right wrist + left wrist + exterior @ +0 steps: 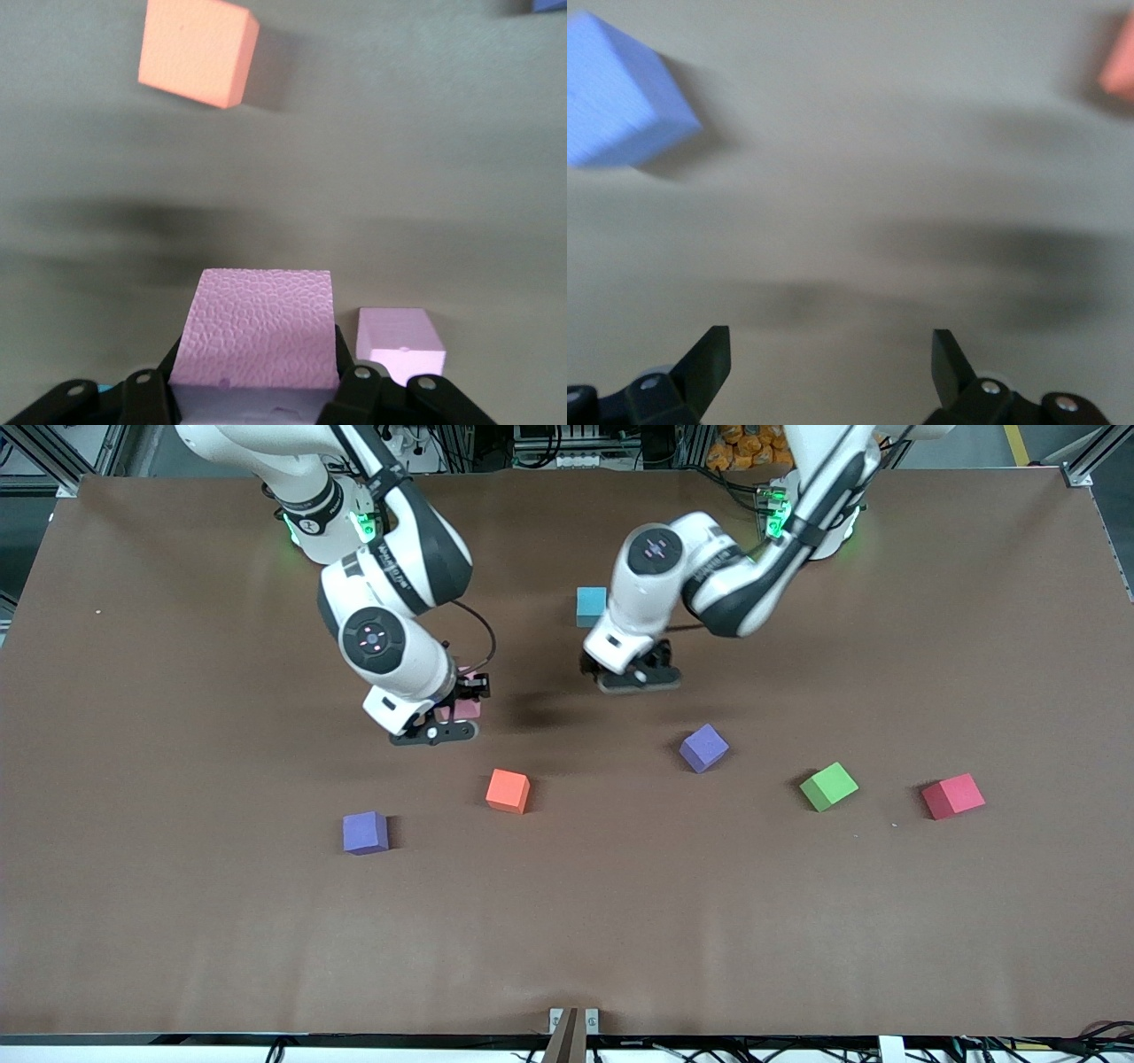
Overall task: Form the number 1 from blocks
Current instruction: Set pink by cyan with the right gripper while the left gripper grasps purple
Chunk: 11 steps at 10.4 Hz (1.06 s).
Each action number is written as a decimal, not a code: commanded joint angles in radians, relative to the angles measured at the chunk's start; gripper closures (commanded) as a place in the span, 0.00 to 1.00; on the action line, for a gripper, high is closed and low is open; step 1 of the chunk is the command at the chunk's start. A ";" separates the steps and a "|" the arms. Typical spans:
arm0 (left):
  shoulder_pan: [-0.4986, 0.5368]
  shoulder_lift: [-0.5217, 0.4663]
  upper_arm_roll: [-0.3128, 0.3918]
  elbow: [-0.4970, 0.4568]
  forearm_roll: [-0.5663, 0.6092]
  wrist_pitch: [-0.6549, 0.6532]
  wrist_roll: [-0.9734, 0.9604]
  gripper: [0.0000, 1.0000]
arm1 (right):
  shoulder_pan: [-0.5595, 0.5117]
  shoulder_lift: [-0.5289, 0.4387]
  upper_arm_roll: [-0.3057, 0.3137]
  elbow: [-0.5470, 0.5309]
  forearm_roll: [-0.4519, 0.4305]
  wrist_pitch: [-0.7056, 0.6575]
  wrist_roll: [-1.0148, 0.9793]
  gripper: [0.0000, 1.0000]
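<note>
My right gripper point(436, 730) point(257, 381) is shut on a pink block point(257, 336), well above the table between the light blue block point(591, 605) and the orange block point(508, 790) point(199, 51). A second pink block point(399, 341) lies below the held one. My left gripper point(631, 679) point(828, 363) hangs open with nothing between its fingers, over bare table just nearer the front camera than the light blue block. One purple block point(704, 747) point(616, 88) lies nearer the camera than that gripper. Another purple block point(365, 833) and a green block point(828, 786) lie apart on the table.
A red cube point(952, 795) sits beside the green block, toward the left arm's end of the table. The brown table surface point(567, 921) stretches wide toward the front camera.
</note>
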State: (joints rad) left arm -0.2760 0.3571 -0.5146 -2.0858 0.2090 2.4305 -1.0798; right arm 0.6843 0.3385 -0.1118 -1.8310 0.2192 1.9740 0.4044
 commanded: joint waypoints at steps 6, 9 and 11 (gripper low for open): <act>-0.052 0.063 0.224 0.072 -0.020 -0.018 -0.203 0.00 | 0.293 0.155 -0.040 0.039 0.053 0.261 0.361 0.42; -0.066 0.075 0.280 0.087 -0.017 -0.018 -0.163 0.00 | 0.362 0.172 -0.037 0.036 0.109 0.293 0.424 0.42; -0.066 0.088 0.286 0.089 -0.017 -0.018 -0.152 0.00 | 0.392 0.201 -0.032 0.035 0.109 0.307 0.445 0.42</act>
State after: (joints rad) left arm -0.3229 0.4281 -0.2447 -2.0217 0.1953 2.4303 -1.2501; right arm 1.0480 0.5085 -0.1357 -1.8121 0.3101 2.2683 0.8234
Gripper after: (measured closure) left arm 0.000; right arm 0.396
